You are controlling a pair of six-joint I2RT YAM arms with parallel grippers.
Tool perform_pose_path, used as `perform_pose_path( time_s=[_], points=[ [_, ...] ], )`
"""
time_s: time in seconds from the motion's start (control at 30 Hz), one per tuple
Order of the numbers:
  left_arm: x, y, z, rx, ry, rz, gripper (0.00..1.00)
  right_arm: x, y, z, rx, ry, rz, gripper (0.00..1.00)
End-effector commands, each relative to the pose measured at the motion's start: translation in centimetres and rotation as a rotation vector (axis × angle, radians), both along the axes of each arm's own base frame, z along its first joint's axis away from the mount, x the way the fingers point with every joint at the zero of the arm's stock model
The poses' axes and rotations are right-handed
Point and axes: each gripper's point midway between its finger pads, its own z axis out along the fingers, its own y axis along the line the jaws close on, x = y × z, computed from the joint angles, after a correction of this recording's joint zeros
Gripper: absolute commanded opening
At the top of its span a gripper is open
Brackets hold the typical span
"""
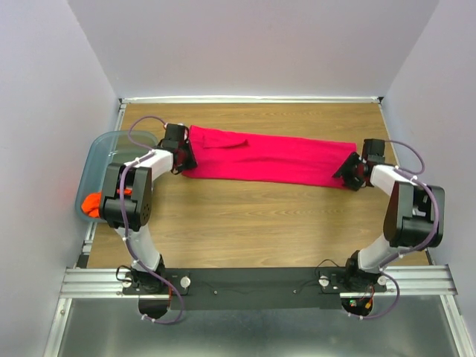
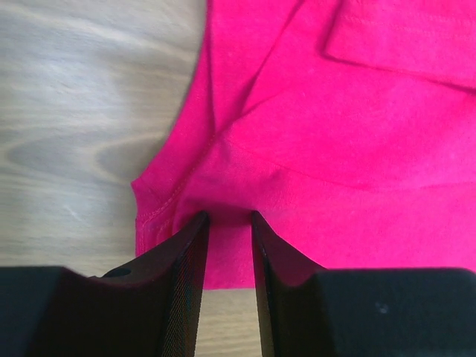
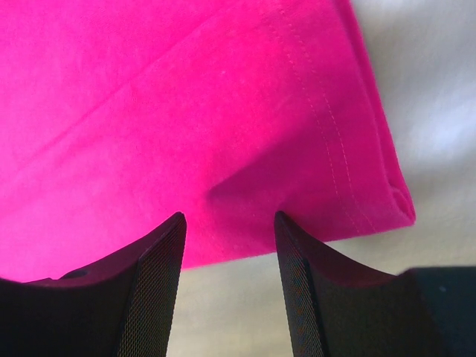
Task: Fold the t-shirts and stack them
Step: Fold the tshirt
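Note:
The magenta-pink t-shirt (image 1: 268, 158) lies folded into a long band across the far half of the table. My left gripper (image 1: 182, 158) is at its left end. In the left wrist view the jaws (image 2: 229, 216) are part open with pink cloth (image 2: 312, 141) lying under the tips. My right gripper (image 1: 351, 172) is at the shirt's right end. Its jaws (image 3: 229, 217) stand apart, over the shirt's near edge, with the hemmed corner (image 3: 223, 111) outside them. The orange t-shirt (image 1: 91, 202) shows only as a small patch in the bin, behind my left arm.
A translucent blue-grey bin (image 1: 95, 160) hangs off the table's left edge beside my left arm. Bare wood table (image 1: 260, 223) lies between the shirt and the arm bases. Grey walls close in the back and both sides.

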Motion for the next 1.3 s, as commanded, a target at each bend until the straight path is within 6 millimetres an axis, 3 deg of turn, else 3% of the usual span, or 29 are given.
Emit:
perform_pose_path(
  time_s=[0.0,0.07,0.1,0.2,0.27,0.3,0.33,0.4,0.43,0.5,0.53,0.6,0.67,0.7,0.73,0.77,0.8,0.97,1.07,1.27],
  points=[
    [1.3,2.1,-1.0,0.034,0.037,0.045,0.38,-7.4,3.8,-1.8,0.168,0.171,0.024,0.59],
    [2.3,2.5,-1.3,0.044,0.052,0.05,0.39,-9.5,5.1,-1.6,0.211,0.188,0.049,0.6],
    [4.1,2.5,-0.8,0.043,0.034,0.052,0.39,-10.2,5.7,-0.8,0.219,0.183,0.064,0.6],
    [6.3,2.3,-0.5,0.042,0.037,0.055,0.39,-12.4,7.4,-0.9,0.233,0.226,0.098,0.61],
    [8.7,2.6,-0.6,0.066,0.033,0.072,0.4,-13.6,9.6,-0.6,0.253,0.243,0.166,0.61],
    [10.7,2.3,0.9,0.058,-0.011,0.071,0.41,-14.2,10.8,-0.6,0.249,0.258,0.196,0.61],
    [11.2,2.2,0.1,0.058,0.007,0.066,0.41,-14.8,12.6,-0.3,0.237,0.265,0.269,0.61],
    [12.5,2.0,1.5,0.049,-0.024,0.063,0.47,-14.6,13.7,0.6,0.216,0.251,0.326,0.61],
    [12.9,1.9,2.6,0.042,-0.051,0.07,0.53,-13.9,14.0,2.0,0.18,0.224,0.369,0.61],
    [12.7,1.9,3.9,0.036,-0.079,0.074,0.59,-13.3,14.0,3.6,0.147,0.195,0.401,0.62],
    [12.7,1.7,6.2,0.027,-0.127,0.073,0.64,-11.7,13.9,5.4,0.119,0.134,0.403,0.62],
    [12.6,1.0,8.3,0.014,-0.183,0.064,0.66,-10.5,13.6,7.3,0.082,0.07,0.424,0.63],
    [11.6,-0.6,10.1,-0.01,-0.229,0.047,0.65,-9.1,13.4,9.0,0.038,0.006,0.457,0.65],
    [10.8,-1.4,10.0,-0.014,-0.228,0.033,0.64,-8.8,13.3,9.2,0.023,-0.002,0.469,0.65],
    [10.4,-3.4,10.8,-0.037,-0.245,0.011,0.63,-8.3,13.3,9.6,0.014,-0.015,0.471,0.66],
    [10.1,-4.4,10.6,-0.048,-0.243,0.004,0.63,-8.3,13.2,9.3,0.008,-0.009,0.476,0.66],
    [9.4,-6.8,10.0,-0.086,-0.226,-0.046,0.63,-8.2,13.2,9.1,0.004,0.001,0.481,0.66],
    [9.9,-12.0,8.9,-0.266,-0.22,-0.076,0.64,-8.3,13.2,8.5,0.003,0.009,0.491,0.67],
    [10.8,-13.4,8.3,-0.341,-0.217,-0.07,0.68,-8.7,13.3,8.2,0.014,0.008,0.492,0.68],
    [12.9,-14.3,7.9,-0.426,-0.228,0.013,0.73,-9.5,13.4,8.1,0.036,-0.001,0.483,0.69]
  ],
)
